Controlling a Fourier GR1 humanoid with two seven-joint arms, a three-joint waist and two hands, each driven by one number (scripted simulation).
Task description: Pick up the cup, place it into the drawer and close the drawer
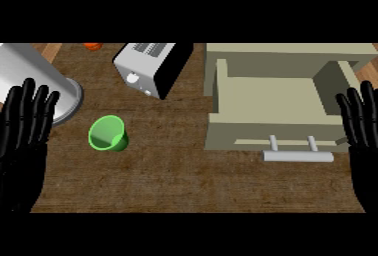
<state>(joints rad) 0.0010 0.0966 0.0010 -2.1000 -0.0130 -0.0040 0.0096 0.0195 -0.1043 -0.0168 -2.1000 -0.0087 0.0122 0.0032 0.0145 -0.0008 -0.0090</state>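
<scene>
A green cup (108,133) stands upright on the brown counter, left of centre, its mouth facing up. To its right a beige drawer (266,106) is pulled open out of its cabinet, with nothing inside and a pale bar handle (298,155) at its front. My left hand (23,135) rests open at the left edge, fingers up, a short way left of the cup. At the right edge my right hand (362,135) rests open beside the drawer's right wall. Neither hand touches anything.
A silver and black toaster (151,66) stands behind the cup at the back. A large grey cylinder (40,80) lies at the back left, partly behind my left hand. A small orange object (92,46) shows at the far edge.
</scene>
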